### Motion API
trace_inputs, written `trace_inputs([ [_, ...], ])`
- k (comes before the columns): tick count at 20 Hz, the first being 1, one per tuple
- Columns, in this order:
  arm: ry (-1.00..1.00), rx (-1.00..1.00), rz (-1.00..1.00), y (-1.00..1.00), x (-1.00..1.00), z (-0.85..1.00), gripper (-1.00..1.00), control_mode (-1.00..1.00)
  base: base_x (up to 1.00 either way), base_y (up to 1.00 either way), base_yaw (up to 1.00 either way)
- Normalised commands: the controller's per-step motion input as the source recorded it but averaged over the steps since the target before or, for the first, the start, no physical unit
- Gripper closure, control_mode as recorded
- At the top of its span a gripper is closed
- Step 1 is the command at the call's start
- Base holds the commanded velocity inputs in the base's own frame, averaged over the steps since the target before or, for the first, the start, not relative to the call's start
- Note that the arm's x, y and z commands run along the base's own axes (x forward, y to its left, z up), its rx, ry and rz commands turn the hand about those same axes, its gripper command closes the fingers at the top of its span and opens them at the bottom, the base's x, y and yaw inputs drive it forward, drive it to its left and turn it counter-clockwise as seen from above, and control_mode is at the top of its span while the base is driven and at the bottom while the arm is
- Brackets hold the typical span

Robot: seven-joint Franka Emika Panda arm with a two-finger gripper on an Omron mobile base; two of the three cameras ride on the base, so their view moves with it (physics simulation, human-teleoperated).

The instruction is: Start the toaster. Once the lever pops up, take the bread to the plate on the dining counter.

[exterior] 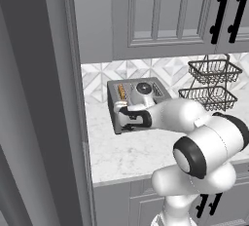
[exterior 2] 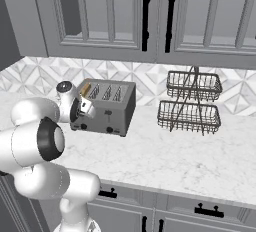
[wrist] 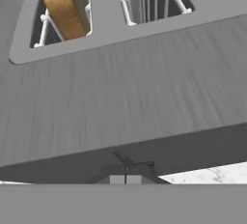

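Observation:
The grey toaster (exterior: 141,98) (exterior 2: 112,107) stands on the marble counter against the tiled wall. The bread (exterior: 122,92) (exterior 2: 85,90) (wrist: 64,7) sits upright in its leftmost slot, tan with a darker crust. My gripper (exterior: 120,116) (exterior 2: 86,109) (wrist: 125,179) is shut, fingertips pressed together with nothing between them. It hangs at the left end of the toaster's front face, well below the top edge. A small dark lever part (wrist: 132,161) shows right above the fingertips; I cannot tell whether they touch it. The plate and the dining counter are out of view.
A two-tier black wire basket rack (exterior: 212,84) (exterior 2: 191,102) stands to the right of the toaster. Grey upper cabinets (exterior 2: 145,16) hang overhead. A tall grey panel (exterior: 39,98) walls off the left side. Bare marble counter (exterior 2: 175,158) stretches in front.

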Motion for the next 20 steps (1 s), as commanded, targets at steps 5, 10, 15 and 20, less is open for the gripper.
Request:
trace_inputs([
  [5,-0.01,0.00,0.00,0.00,-0.15,-1.00,1.00,-1.00,0.00,0.00,0.00],
  [10,0.00,0.00,0.00,0.00,-0.21,-1.00,1.00,-1.00,0.00,0.00,0.00],
  [15,0.00,0.01,0.00,0.00,-0.08,-0.96,1.00,-1.00,0.00,0.00,0.00],
  [20,0.02,0.00,0.00,0.00,-0.25,-0.98,1.00,-1.00,0.00,0.00,0.00],
])
